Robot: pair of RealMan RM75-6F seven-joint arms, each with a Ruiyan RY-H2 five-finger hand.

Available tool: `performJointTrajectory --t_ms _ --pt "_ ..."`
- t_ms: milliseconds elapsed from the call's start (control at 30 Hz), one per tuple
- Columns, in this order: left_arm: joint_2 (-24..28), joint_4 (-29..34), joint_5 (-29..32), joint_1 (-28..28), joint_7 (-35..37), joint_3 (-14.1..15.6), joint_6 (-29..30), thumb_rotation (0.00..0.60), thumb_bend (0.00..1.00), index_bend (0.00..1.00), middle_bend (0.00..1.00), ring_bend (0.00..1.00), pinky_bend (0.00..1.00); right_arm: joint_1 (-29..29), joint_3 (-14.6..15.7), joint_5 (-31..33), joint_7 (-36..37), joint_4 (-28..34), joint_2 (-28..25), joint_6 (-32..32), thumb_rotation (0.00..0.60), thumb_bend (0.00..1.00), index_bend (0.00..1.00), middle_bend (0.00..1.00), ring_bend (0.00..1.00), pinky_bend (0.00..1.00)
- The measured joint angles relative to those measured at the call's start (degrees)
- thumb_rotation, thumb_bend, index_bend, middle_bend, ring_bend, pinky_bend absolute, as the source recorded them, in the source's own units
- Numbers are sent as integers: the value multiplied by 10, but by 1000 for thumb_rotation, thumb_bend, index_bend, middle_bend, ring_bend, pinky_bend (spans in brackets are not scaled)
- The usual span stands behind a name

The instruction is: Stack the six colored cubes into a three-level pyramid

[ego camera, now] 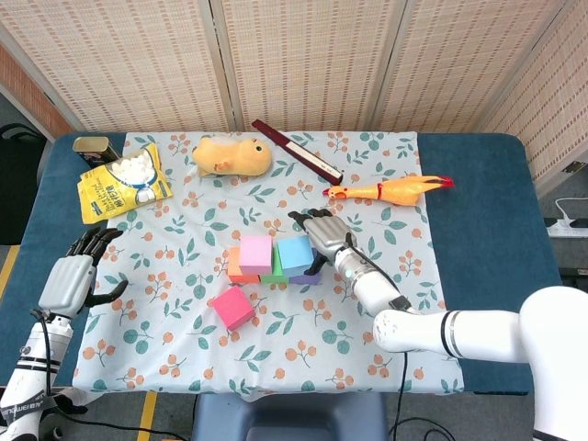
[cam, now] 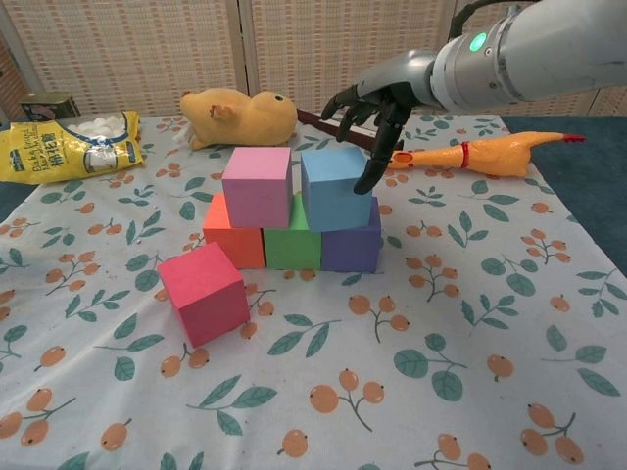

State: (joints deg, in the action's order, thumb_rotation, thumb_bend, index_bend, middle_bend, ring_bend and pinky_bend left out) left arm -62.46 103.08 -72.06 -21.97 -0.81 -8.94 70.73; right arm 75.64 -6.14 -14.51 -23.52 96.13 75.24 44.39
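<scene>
Orange (cam: 233,235), green (cam: 292,245) and purple (cam: 353,245) cubes form a row on the floral cloth. A pink cube (cam: 257,186) sits on the orange-green seam, and a blue cube (cam: 335,188) sits flat on the green-purple seam. A red cube (cam: 204,292) lies loose in front, to the left. My right hand (cam: 377,98) hovers behind and right of the blue cube with its fingers spread, and one fingertip (cam: 364,184) touches that cube's right side. It holds nothing. My left hand (ego camera: 69,278) hangs empty at the table's left edge, far from the cubes.
A yellow plush toy (cam: 240,116) and a dark red flat bar (ego camera: 296,152) lie behind the cubes. To the right is a rubber chicken (cam: 490,155). A yellow snack bag (cam: 69,145) and a tin (ego camera: 92,147) sit at the back left.
</scene>
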Motion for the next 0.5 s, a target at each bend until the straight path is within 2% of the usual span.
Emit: performJointTrajectory --t_ms 167,233,333,500 --pt "4 1 -1 1 13 -1 -4 600 305 132 86 0 125 -49 -7 -103 46 0 4 11 600 0 228 157 0 41" --pt "4 2 -2 2 14 -1 -5 600 305 132 82 0 125 -68 -9 -146 67 -7 10 14 600 0 255 158 0 42" --pt "5 4 -3 3 15 0 -4 600 304 131 78 0 125 -92 -12 -191 94 -28 26 10 600 0 244 158 0 41" --pt "6 3 -2 5 21 -1 -5 600 306 128 76 0 125 -107 -15 -219 106 -63 48 0 600 0 229 162 0 41"
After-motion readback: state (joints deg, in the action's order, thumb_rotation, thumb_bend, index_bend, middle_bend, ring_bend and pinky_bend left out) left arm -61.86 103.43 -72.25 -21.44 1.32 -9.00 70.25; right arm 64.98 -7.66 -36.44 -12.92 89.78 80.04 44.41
